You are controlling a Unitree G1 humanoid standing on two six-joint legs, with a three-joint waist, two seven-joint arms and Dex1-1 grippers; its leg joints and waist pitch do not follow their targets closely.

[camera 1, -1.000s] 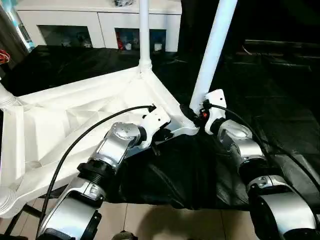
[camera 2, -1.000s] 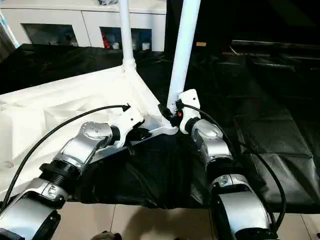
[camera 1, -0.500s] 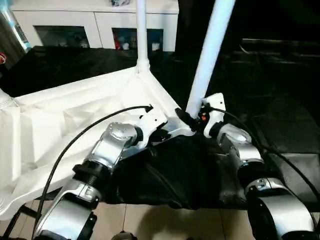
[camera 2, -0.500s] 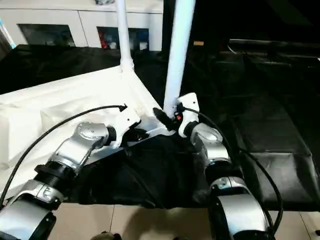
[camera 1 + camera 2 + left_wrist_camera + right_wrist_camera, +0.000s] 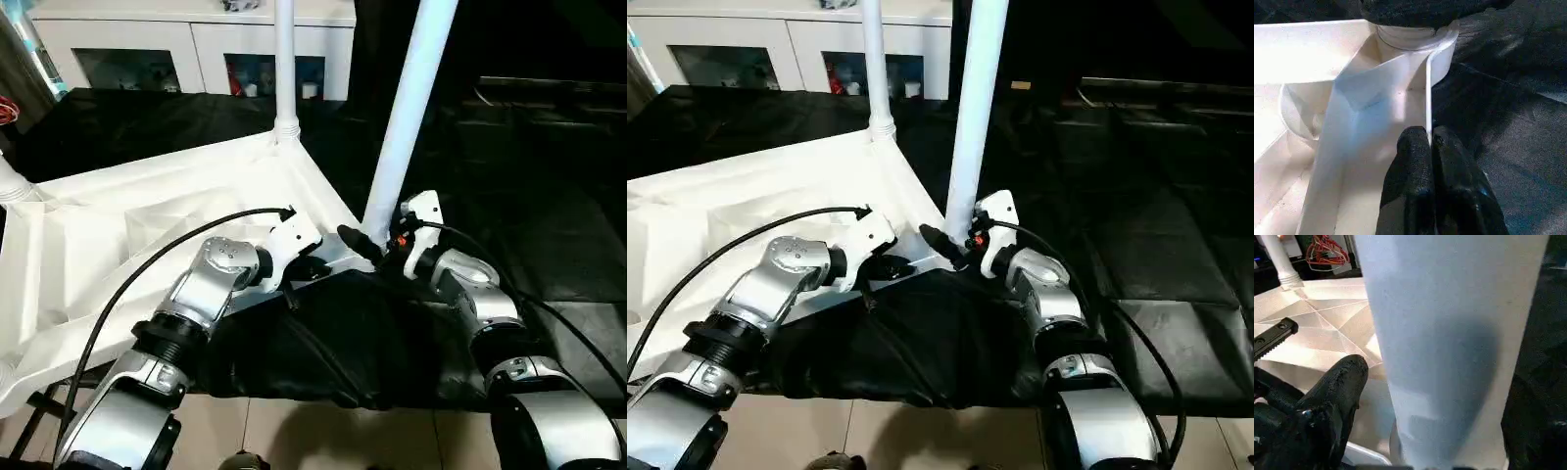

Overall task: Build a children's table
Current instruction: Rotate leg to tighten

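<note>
The white tabletop (image 5: pixel 147 235) lies upside down on a black cloth (image 5: pixel 333 343), ribbed underside up, spreading from the far left of the scene to its near right corner by the grippers. At the far left edge the base of 1 leg (image 5: pixel 10 181) rises from a corner socket. Farther right, a thin leg (image 5: pixel 285 69) stands upright in the far corner socket. Behind it runs a white glass-door cabinet (image 5: pixel 196 49) against the far wall.

The left gripper (image 5: pixel 299 266) reaches over the near edge of the tabletop, just left of the near right corner. In the left wrist view its 2 black fingers (image 5: pixel 1420 181) are pressed together on a thin upright wall of the tabletop, with the rounded corner socket (image 5: pixel 1415 44) just beyond them.

To the right, a thick leg (image 5: pixel 407 108) stands in that near right corner socket, tilted a little to the right at its top. The right gripper (image 5: pixel 367 245) sits at the foot of this leg, touching it. In the right wrist view 1 black finger (image 5: pixel 1339 387) rests against the left side of the leg (image 5: pixel 1449 347); this gripper is fairly wide open, though its other finger is hidden.
</note>
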